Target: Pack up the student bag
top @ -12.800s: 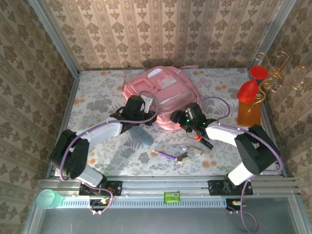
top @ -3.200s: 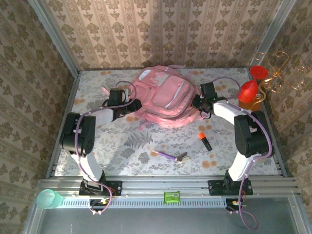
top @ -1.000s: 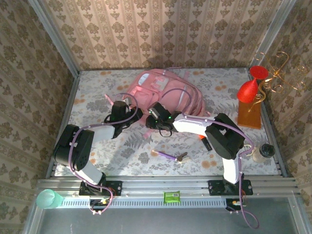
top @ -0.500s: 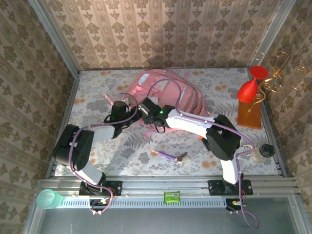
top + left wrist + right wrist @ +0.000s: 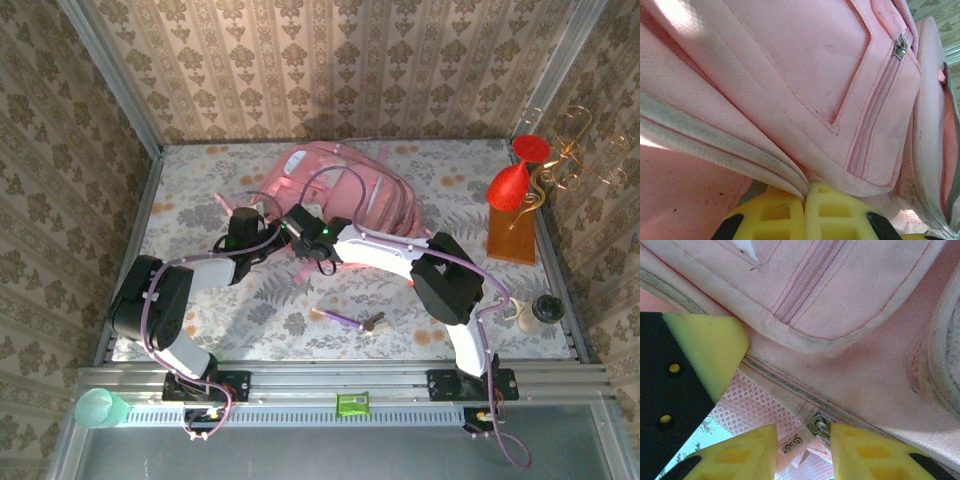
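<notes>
Two pincers, one bag. On the left: left pincer [image 5: 805, 210] pinched shut on a grey-edged fold of the pink bag [image 5: 790, 75]. On the right: right pincer [image 5: 804, 450] narrowly parted, with yellow pads either side of one metal zip pull [image 5: 819, 427]; cannot tell whether touching. From above: bag in mid-table toward the back wall. One purple pen [image 5: 340, 318] nearer on the flowered table [image 5: 200, 200]. Near edge of bag hidden under both arms.
</notes>
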Motion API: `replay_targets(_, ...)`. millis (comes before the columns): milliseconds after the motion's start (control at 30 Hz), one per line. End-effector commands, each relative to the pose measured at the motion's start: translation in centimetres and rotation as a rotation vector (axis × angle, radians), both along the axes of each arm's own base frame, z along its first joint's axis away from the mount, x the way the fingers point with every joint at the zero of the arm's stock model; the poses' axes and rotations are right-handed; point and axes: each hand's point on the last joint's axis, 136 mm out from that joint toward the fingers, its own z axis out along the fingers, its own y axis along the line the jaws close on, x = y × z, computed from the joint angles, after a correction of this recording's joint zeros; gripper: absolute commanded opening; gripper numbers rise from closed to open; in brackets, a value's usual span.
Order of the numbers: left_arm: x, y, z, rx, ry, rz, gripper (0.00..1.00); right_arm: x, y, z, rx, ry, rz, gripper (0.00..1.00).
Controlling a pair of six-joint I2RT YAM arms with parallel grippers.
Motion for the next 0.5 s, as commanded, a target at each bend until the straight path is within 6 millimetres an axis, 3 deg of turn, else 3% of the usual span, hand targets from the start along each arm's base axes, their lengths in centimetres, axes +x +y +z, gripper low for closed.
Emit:
replay_targets(0,-0.3,-0.1,1.0,0.016,-0.051,-0.028,0.00,-0.1,0.4,-1.5,0.033,0.028,-0.043,0.39)
replay_targets(133,-0.3,-0.1,1.1,0.011,-0.052,-0.026,0.00,-0.2,0.7,-1.5,0.038,0.018,-0.058,0.43)
replay_targets(267,-0.3,0.1,1.4,0.011,-0.059,-0.022,0.00,-0.9,-1.0,-2.0,-0.088,-0.019,-0.084,0.49)
replay_targets(467,-0.2,0.4,1.5,0.010,-0.064,-0.014,0.00,-1.4,-2.7,-2.4,-0.176,-0.051,-0.095,0.47)
